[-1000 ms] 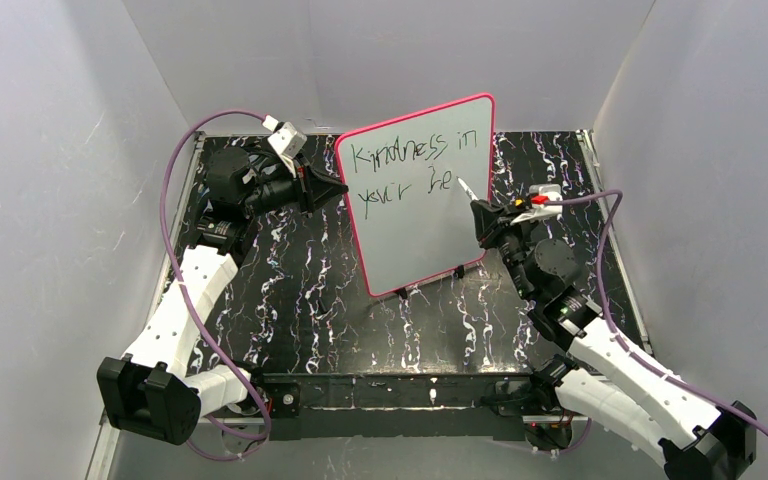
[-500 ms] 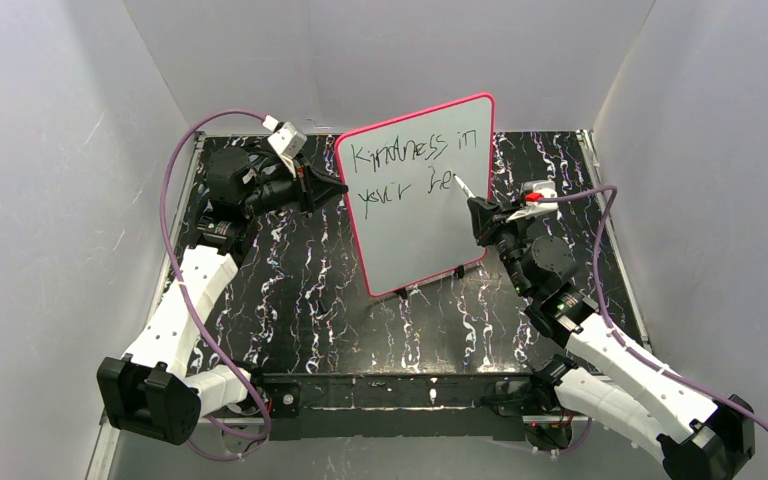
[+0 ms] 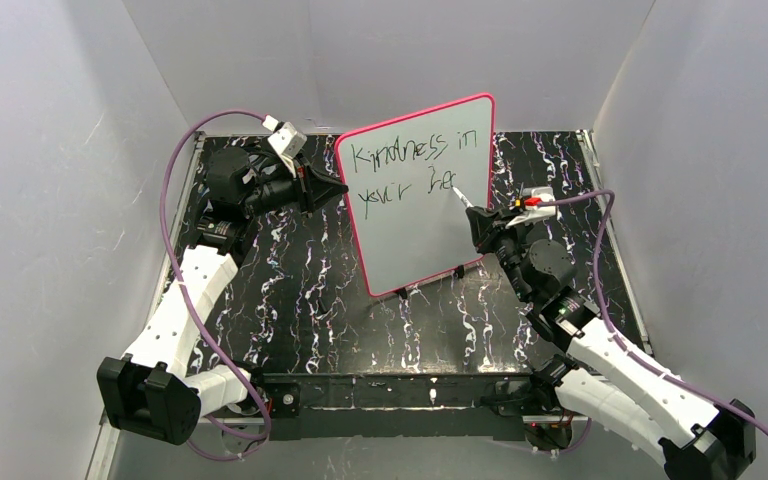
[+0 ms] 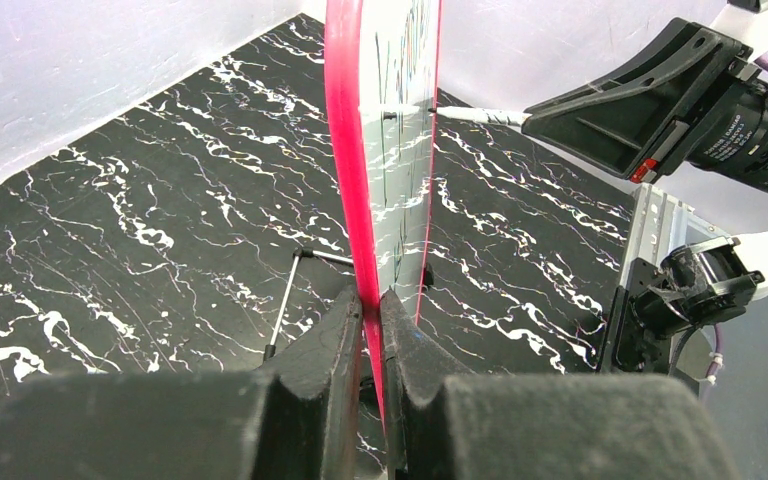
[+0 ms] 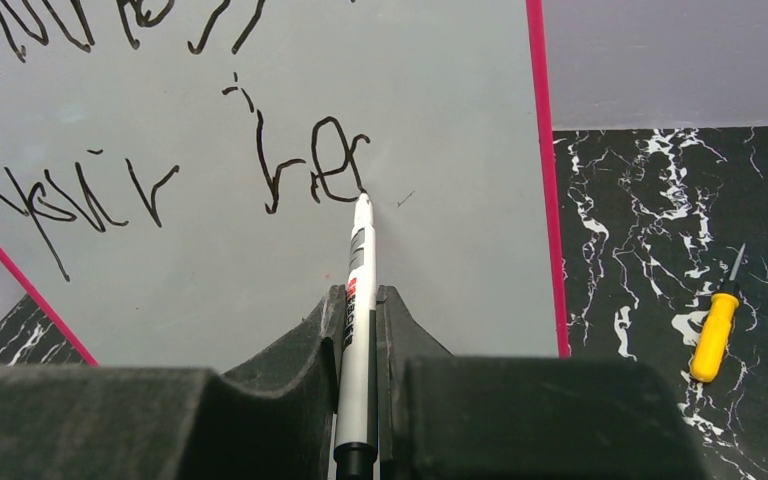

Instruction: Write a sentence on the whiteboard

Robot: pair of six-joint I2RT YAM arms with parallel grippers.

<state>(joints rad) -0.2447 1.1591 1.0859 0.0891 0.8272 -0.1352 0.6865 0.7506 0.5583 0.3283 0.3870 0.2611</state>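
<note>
Past the whiteboard [image 5: 440, 250], only right-wrist view shows a screwdriver [image 5: 712, 335].

Bright, even, diffuse light filled all three views, faint sheen lay on the black counter [image 3: 310, 290], whiteboard [image 5: 440, 250] face looked flat grey, the sentence [image 5: 263, 165] was sharp, left tool [image 4: 371, 300] and right tool [image 5: 360, 295] were dark and soft at lower frame edge.

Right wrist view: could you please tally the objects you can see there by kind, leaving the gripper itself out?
Whiteboard: 1
Marker: 1
Yellow-handled tool: 1
Total: 3
</note>
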